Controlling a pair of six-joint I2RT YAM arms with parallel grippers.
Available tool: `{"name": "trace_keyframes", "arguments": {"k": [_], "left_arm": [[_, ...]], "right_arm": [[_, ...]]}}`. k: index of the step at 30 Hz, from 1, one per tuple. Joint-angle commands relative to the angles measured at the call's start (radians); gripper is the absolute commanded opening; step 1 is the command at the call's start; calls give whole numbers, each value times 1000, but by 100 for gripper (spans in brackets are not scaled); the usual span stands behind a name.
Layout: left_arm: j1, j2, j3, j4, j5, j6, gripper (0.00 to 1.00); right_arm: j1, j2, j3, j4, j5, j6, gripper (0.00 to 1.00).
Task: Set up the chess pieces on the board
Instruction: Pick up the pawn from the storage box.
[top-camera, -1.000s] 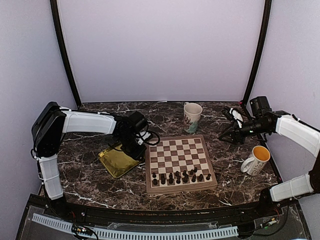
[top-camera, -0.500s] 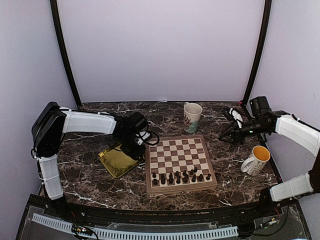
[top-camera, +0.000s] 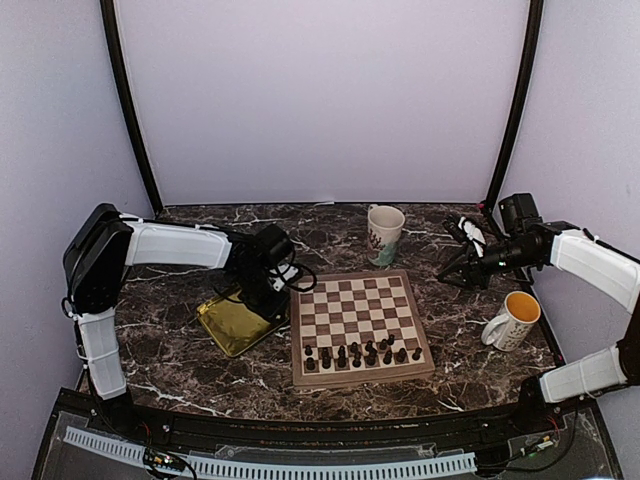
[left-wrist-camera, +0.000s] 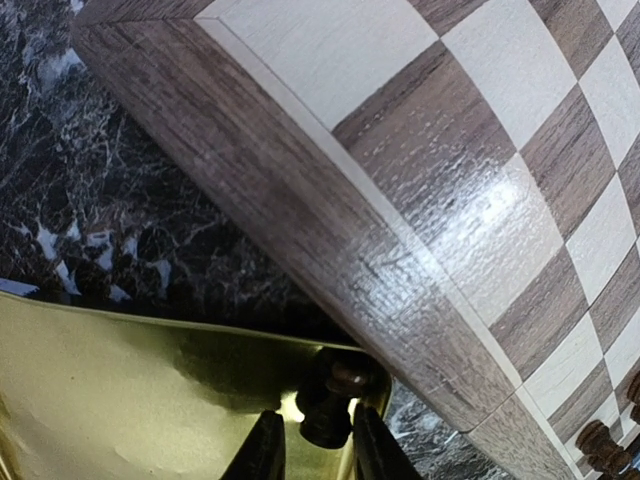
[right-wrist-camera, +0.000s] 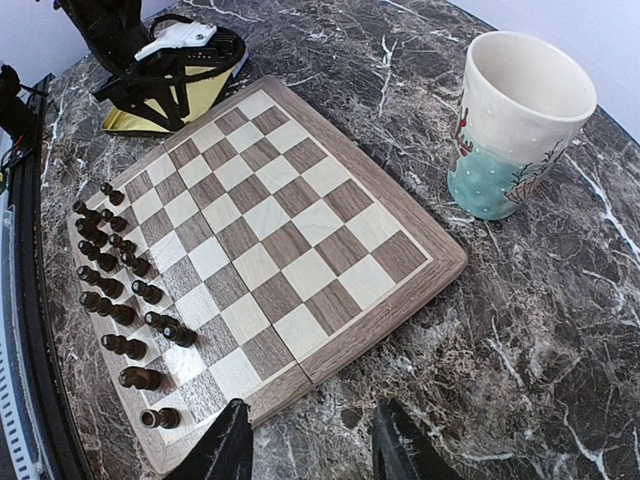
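As lilac walls (top-camera: 320, 100) enclose it, marble table (top-camera: 180, 350) bears the board (top-camera: 355, 300).

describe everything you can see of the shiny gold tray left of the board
The shiny gold square tray looks like thin, mirror-like metal with a low rim. It lies flat on the dark marble table, turned corner-on, just left of the wooden chequered chessboard; whether they touch is unclear. One small dark chess piece stands at its board-side edge, flanked by the left hand, whose grip cannot be judged.
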Motion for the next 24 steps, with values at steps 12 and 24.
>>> {"name": "trace_keyframes", "arguments": {"k": [12,24], "left_arm": [[6,18,-37,-14,29,60,26],[5,27,-34,-20,94,127,12]], "right_arm": [[-1,13,3,-6,-4,-14,41],[-1,23,9,-11,-9,-15,41]]}}
